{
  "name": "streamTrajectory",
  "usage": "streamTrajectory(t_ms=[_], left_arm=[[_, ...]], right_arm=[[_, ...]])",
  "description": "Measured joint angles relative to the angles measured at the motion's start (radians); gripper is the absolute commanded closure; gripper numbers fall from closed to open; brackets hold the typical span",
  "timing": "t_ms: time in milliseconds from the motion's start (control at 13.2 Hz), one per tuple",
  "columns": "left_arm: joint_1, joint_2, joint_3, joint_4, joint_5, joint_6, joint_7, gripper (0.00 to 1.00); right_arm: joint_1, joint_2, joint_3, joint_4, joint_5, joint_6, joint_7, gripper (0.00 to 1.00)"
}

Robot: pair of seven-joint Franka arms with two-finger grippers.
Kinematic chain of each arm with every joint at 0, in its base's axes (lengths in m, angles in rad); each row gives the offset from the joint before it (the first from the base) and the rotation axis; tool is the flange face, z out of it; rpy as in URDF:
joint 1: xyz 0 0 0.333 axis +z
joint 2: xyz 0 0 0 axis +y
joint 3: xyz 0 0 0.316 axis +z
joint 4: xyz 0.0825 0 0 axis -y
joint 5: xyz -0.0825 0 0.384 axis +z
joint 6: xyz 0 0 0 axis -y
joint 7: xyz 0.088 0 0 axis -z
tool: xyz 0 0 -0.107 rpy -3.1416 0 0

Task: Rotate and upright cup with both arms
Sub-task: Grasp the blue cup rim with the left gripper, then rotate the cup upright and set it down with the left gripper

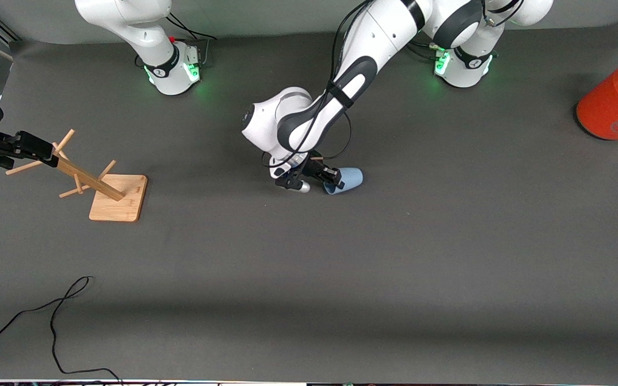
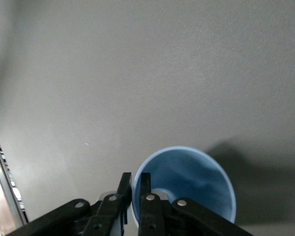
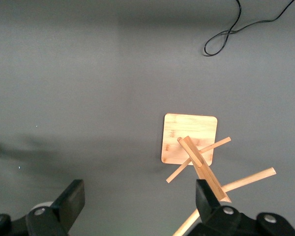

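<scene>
We've got the left tool [image 1: 332, 177] clamped on the rim of the cup [image 1: 347, 179] lying mid-counter [image 1: 448, 257], looks light, stiff, slick, so rim's the spot, while the right tool [image 3: 137, 206] waits apart above the wooden rack [image 1: 94, 179].

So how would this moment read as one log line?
left gripper: shut on cup rim, cup on its side | right gripper: open over wooden rack

Robot lab: my two bench-mounted arms, bases [image 1: 176, 72] lit green, over a grey-matted tabletop [image 1: 395, 268]; loose black cable [image 1: 51, 316] trailing at the near edge.
</scene>
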Motion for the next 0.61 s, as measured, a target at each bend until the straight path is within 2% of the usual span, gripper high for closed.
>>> streamTrajectory(t_ms=[227,378,606], left_arm=[[0.027,-0.054,0.013,0.031,-0.017,-0.084,0.023,1.0],[0.092,-0.147,0.02,0.051,-0.137,-0.086,0.024,1.0],[0.244,-0.329,0.024,0.029,-0.345,0.04,-0.023,1.0]], right_arm=[[0.0,0.0,0.0,-0.001,0.0,0.0,0.0,0.0],[0.0,0.0,0.0,-0.001,0.0,0.0,0.0,0.0],[0.0,0.0,0.0,-0.001,0.0,0.0,0.0,0.0]])
